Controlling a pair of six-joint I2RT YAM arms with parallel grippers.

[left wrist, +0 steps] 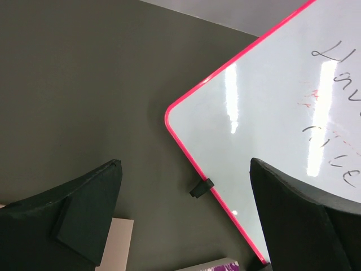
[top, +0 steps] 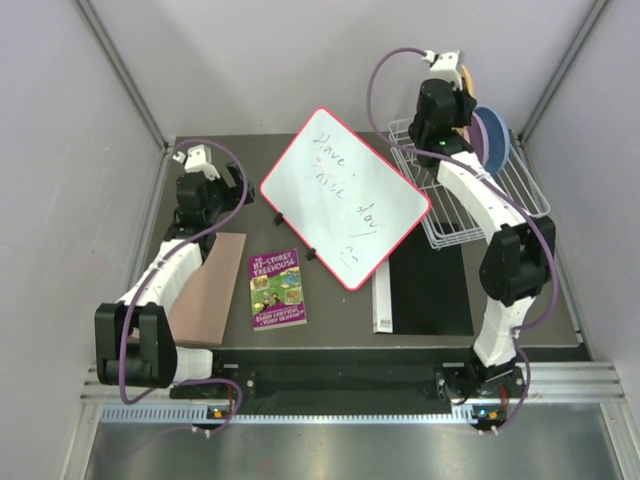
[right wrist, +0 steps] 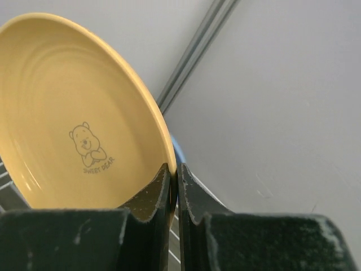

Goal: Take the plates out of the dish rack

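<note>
The white wire dish rack [top: 520, 195] stands at the back right of the table. Plates stand on edge in it: a lilac-purple one [top: 490, 135] and a light blue one [top: 503, 150] show in the top view; pink is hidden. My right gripper [top: 455, 80] is raised above the rack's far end, shut on the rim of the orange-yellow plate [right wrist: 67, 113], which has a bear print. A sliver of the blue plate [right wrist: 178, 151] shows behind it. My left gripper [left wrist: 186, 220] is open and empty, well above the table by the whiteboard's corner.
A red-rimmed whiteboard [top: 345, 195] lies tilted mid-table, also in the left wrist view [left wrist: 271, 113]. A purple book [top: 277, 290], a pinkish-brown board [top: 210, 290] and a black mat [top: 430, 285] with a white strip lie in front. Walls close in behind the rack.
</note>
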